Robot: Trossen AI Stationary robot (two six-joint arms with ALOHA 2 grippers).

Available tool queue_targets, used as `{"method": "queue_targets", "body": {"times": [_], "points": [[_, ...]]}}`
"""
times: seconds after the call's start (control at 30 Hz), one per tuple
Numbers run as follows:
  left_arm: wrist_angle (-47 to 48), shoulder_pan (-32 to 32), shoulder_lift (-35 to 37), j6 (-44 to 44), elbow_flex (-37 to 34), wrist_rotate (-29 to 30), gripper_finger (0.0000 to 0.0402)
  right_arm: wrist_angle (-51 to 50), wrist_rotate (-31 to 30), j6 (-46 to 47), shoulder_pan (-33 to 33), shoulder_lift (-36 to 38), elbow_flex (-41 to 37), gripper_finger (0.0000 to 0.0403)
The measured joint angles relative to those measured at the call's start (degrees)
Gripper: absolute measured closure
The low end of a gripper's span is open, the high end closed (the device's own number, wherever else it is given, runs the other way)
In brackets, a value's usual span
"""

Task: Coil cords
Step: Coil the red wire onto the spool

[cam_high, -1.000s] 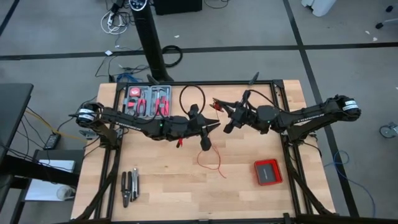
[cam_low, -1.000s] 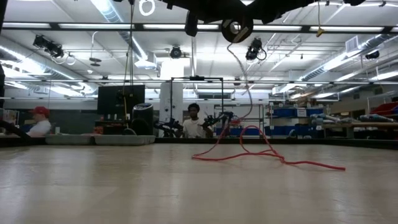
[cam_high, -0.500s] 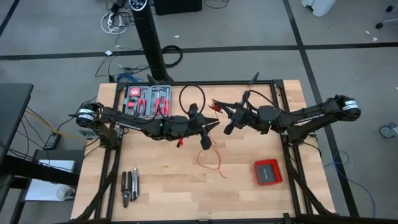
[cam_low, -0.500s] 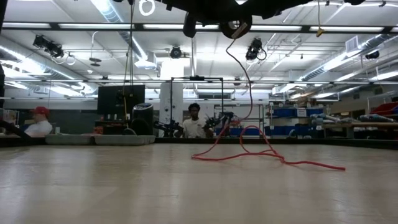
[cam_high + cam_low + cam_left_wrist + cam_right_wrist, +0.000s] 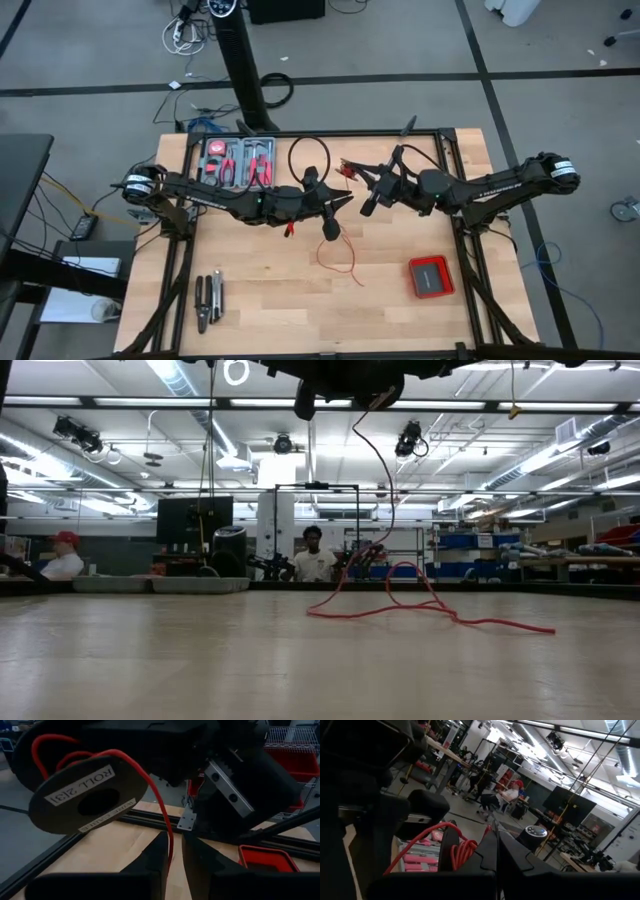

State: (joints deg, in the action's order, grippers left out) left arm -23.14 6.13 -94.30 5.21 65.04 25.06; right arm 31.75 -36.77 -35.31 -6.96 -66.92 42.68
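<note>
Now red wire (image 5: 167,827) runs btwn left gripper (image 5: 174,851) fingers.

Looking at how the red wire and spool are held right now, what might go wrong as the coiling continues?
The red wire runs through the narrow gap at the left gripper; it might snag or slip out. The loose wire on the table lies in loops that may tangle when pulled. The spool, apparently held by the shut right gripper, could twist loose.

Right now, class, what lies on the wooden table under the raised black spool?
Loose loops of thin red wire lie on the bare wooden table, trailing down from the black spool. The arms hide the wire's upper run in the high view.
</note>
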Motion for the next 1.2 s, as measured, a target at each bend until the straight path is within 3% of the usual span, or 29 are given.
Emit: {"method": "queue_targets", "body": {"times": [1.03,1.2], "points": [[0.4,0.0,0.0,0.0,0.0,0.0,0.0344,3.0,-1.1,-3.2,-0.2,2.6,0.0,0.0402],[0.8,0.0,0.0,0.0,0.0,0.0,0.0372,3.0,-1.1,-3.3,-0.2,2.6,0.0,0.0402]]}}
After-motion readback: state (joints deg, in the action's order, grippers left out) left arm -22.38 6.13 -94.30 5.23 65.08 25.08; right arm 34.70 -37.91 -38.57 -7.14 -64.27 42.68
